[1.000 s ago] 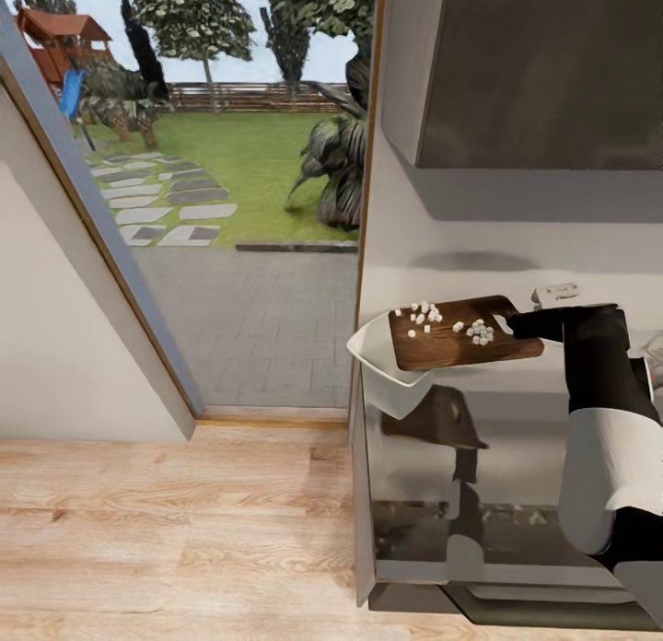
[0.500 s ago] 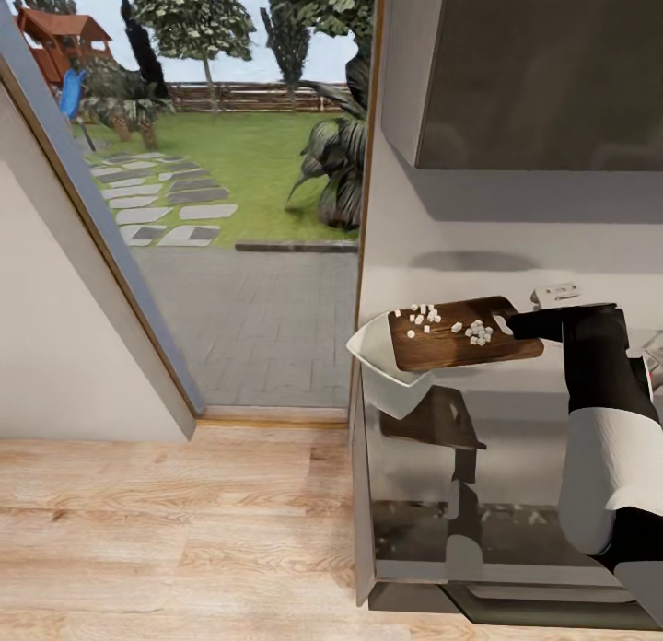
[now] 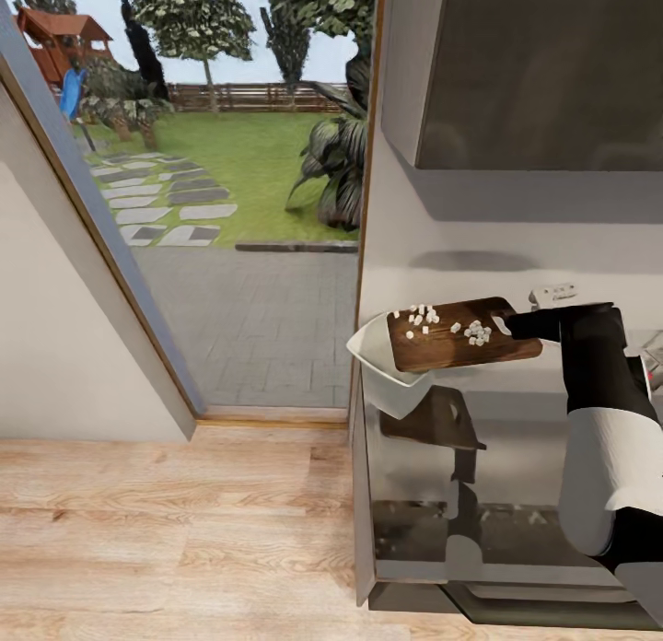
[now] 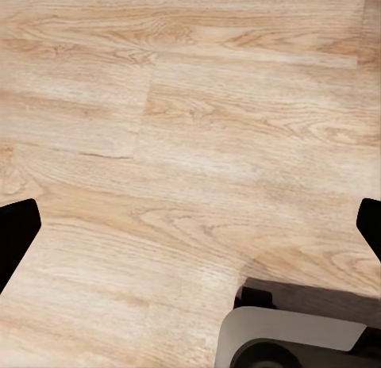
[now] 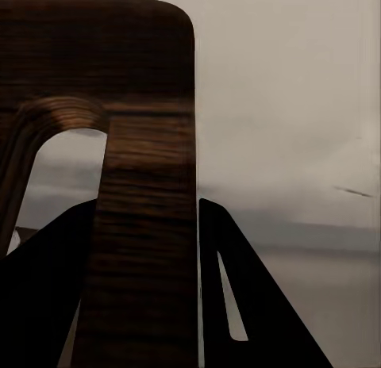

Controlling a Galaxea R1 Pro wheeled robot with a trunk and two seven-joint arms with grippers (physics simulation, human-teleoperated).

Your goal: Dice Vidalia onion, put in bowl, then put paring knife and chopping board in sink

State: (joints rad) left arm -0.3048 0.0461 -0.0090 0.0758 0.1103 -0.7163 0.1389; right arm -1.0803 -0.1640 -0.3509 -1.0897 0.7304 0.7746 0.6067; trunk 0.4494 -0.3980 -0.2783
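right gripper (image 3: 517, 325) clamping chopping board (image 3: 460, 335) (by handle)

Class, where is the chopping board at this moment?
In the head view, the chopping board is held up by the right pincer at its handle end, its far end over the white bowl at the countertop's left edge.
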